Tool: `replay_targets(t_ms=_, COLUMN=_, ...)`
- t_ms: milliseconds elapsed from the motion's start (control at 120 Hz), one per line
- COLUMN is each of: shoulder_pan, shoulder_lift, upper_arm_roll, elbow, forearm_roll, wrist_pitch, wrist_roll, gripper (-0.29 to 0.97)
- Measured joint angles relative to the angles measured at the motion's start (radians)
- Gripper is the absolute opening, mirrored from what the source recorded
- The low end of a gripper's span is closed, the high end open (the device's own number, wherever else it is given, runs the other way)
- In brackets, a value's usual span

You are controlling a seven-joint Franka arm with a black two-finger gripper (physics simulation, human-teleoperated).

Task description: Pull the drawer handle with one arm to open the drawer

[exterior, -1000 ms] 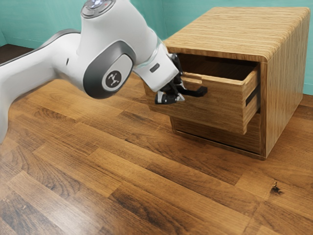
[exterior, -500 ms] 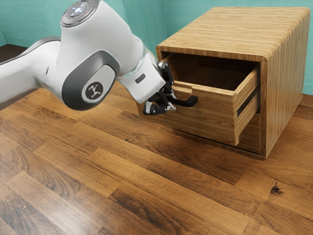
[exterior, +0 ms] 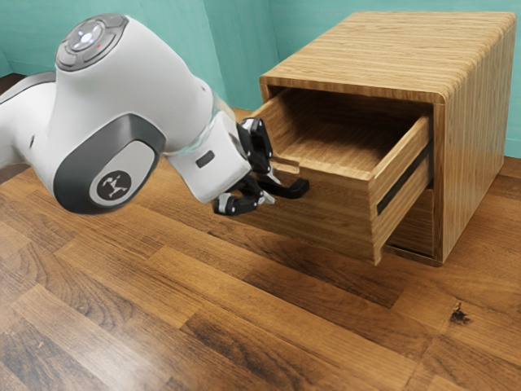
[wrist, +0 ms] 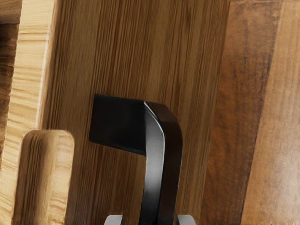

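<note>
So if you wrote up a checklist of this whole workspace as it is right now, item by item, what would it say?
Surface: brown wood-plank floor; the cabinet stands on it.
Job's things: wooden cabinet; its upper drawer is pulled well out; a black handle sits on the drawer front.
Clutter: one small dark speck on the floor near the cabinet.
Grippers: the black gripper is closed on the handle, with a finger on each side.
Cables: nothing seen.
Surroundings: teal walls behind the arm and cabinet.
</note>
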Motion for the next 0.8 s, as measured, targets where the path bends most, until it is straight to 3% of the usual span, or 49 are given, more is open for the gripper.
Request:
replay_targets(t_ms=600, shoulder_pan=0.001, shoulder_lift=-0.097, upper_arm_roll=-0.02, elbow=-0.077, forearm_roll=0.002, wrist_pitch=-0.048, wrist_roll=-0.024, gripper=0.06)
replay_targets(t_ms=800, shoulder_pan=0.002, shoulder_lift=-0.099, upper_arm_roll=-0.02, elbow=-0.075, forearm_roll=0.002, wrist_pitch=-0.071, wrist_roll=-0.034, gripper=0.31)
